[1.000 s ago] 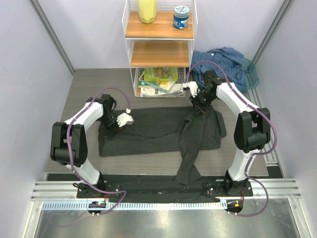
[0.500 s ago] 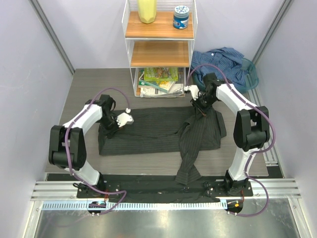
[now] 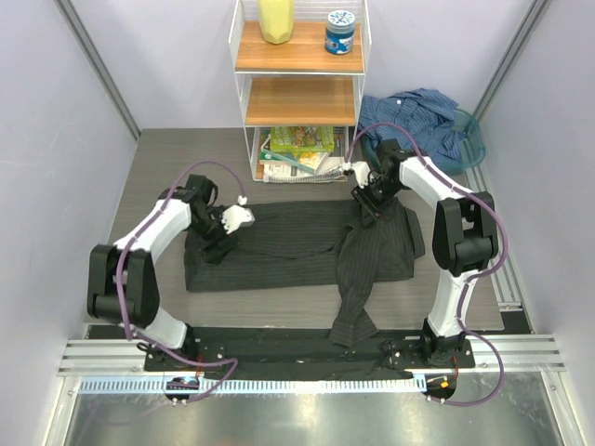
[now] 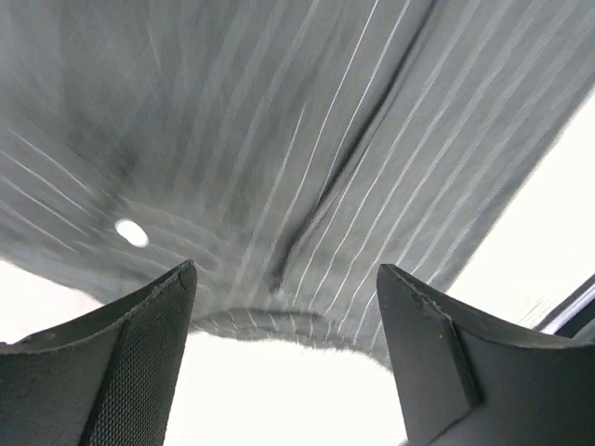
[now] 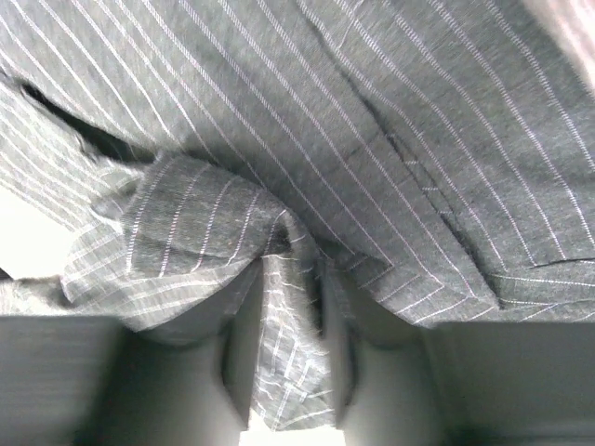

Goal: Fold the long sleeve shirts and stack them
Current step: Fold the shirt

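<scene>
- The dark striped shirt (image 3: 297, 246) lies spread out on the table (image 3: 177, 167). One sleeve (image 3: 351, 311) trails down to the near edge.
- The blue shirt (image 3: 414, 111) sits in a crumpled heap at the far right, partly on a green basket (image 3: 472, 130).
- The left gripper (image 3: 221, 237) is at the left end of the dark shirt. Its fingers (image 4: 130, 353) are wide apart, and nothing is between them.
- The right gripper (image 3: 365, 203) is at the top right of the dark shirt. A bunched bit of cloth sits between its fingers (image 5: 237, 372). I cannot tell if it is squeezing the cloth or letting go.
- The shirt looks soft, light and floppy. I think it will sag and wrinkle when lifted, so it needs two grabs at once.
- Good places to grab are probably the edges and corners, like the shoulders or the hem. The cloth is thicker there.
- The loose sleeve likely needs folding in first.
</scene>
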